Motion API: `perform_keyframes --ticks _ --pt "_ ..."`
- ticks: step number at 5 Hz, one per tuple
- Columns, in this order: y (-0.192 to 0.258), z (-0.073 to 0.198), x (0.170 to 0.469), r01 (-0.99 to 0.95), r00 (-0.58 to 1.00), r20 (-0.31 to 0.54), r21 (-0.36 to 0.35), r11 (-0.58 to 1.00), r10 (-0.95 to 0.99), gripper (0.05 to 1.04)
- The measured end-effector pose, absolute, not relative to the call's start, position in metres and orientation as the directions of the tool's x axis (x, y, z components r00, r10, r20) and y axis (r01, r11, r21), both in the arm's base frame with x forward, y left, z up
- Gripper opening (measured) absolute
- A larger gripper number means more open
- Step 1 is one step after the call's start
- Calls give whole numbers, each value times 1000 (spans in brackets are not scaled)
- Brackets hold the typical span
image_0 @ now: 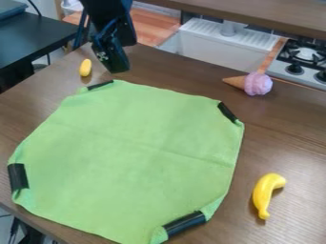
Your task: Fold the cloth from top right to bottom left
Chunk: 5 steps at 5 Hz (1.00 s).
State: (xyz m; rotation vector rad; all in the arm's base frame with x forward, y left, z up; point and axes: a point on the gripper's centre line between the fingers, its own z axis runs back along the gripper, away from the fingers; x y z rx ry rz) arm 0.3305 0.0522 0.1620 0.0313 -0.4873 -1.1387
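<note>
The fold looks to be at its very start: the green cloth (134, 152) lies spread across the brown table (299, 128), toward the near left side, with no corner brought over another. A faint crease crosses its middle. Black bands sit at its corners, and the two that matter here are the top right band (227, 112) and the bottom left band (18, 177).

The step in hand is judged to be reaching the first corner. The next move calls for the gripper (114, 66) to travel right, past the upper left band (100, 85), come down at the top right band, pinch the cloth there and draw it diagonally toward the bottom left band. A shallow pinch could slip off, and too low a carry could bunch the fabric instead of folding it. The ice cream cone toy (257, 84) lies beyond the top right corner, near enough to be worth avoiding on the approach.

The arm (109, 14) comes in from the top edge, left of centre, and angles down so that the gripper hangs just beyond the cloth's upper left edge, to the right of a small yellow object (85, 67). Whether the claw is wide or narrow cannot be told from this angle, but no cloth hangs from it. The toy banana (265, 195) lies apart from the cloth, on its right.
</note>
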Motion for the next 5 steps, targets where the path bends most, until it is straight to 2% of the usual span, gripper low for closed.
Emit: perform_keyframes --ticks 1,2,3,4,5 --pt "51 152 331 861 349 360 240 448 -865 1001" --pt "14 137 337 794 466 412 197 576 -783 1001" --pt "-32 137 343 741 540 412 182 647 -734 1001" --pt "-58 134 349 629 658 384 193 753 -648 1001" --pt "-80 119 357 428 808 372 164 889 -457 1001"
